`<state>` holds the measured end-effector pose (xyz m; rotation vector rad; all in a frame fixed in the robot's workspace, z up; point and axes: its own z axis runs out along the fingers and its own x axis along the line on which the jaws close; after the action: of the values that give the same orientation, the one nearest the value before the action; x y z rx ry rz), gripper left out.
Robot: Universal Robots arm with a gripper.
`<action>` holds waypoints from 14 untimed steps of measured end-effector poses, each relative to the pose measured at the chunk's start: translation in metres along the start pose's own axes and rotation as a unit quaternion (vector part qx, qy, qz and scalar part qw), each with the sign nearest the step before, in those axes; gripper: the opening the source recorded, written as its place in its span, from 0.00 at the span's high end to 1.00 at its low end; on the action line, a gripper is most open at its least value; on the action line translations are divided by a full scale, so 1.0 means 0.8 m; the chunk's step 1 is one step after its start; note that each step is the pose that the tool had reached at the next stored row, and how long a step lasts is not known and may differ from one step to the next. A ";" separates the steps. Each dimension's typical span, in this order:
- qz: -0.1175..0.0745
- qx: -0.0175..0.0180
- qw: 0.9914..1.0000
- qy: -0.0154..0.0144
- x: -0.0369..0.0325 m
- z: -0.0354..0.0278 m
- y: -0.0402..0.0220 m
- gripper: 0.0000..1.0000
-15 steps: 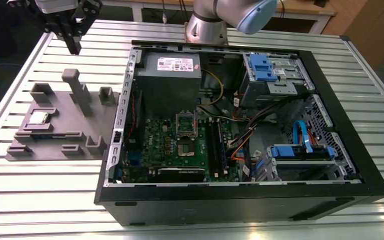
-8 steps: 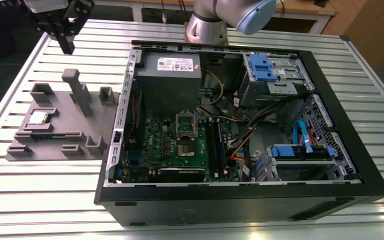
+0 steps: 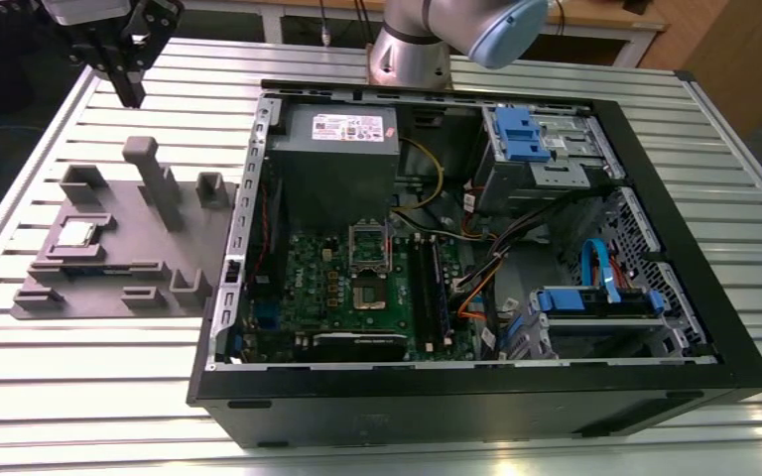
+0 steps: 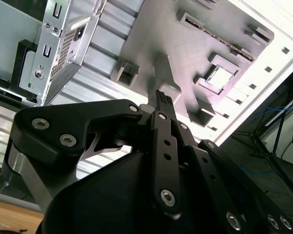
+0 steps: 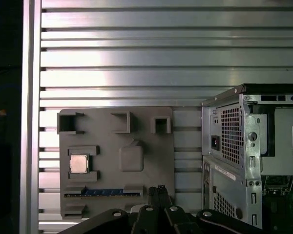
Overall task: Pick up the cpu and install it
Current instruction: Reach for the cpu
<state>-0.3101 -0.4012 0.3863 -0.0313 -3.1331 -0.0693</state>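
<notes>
A: So, where's the cpu (image 3: 79,234) sitting?

B: Flat in a shallow recess of the grey fixture plate (image 3: 130,273), silvery top facing up. The plate lies on the bench (image 3: 90,397), on the exterior view's left of the computer case (image 3: 698,297), which has its side panel off. Both wrist views show the chip too (image 4: 219,78) (image 5: 78,164).

A: And the hand (image 3: 130,97)?

B: It hovers high above the plate, near its tall post and well apart from the chip. Its jaws are drawn together with nothing between them; the first wrist view shows the tips (image 5: 158,189) side by side.

A: How would you expect that chip to handle?

B: Light, stiff and thin, I'd say, with a slick metal lid. The underside is probably delicate, so I wouldn't squeeze hard or let it tilt.

A: Where would you take hold?

B: In the first wrist view, raised blocks stand against two opposite edges, and the other two edges look bare. Those bare edges seem the place, gripped evenly at the middle.

A: The socket (image 3: 370,260)?

B: On the motherboard (image 3: 354,297) inside the case, apparently unfilled.
</notes>
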 end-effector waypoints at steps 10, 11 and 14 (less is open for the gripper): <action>0.000 0.000 1.000 0.000 0.0045 0.0001 -0.0001 0.90; 0.000 0.000 1.000 0.000 0.0054 0.0002 -0.0001 0.90; 0.000 0.000 1.000 0.000 0.0081 0.0002 -0.0002 0.90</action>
<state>-0.3166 -0.4012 0.3862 -0.0314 -3.1331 -0.0692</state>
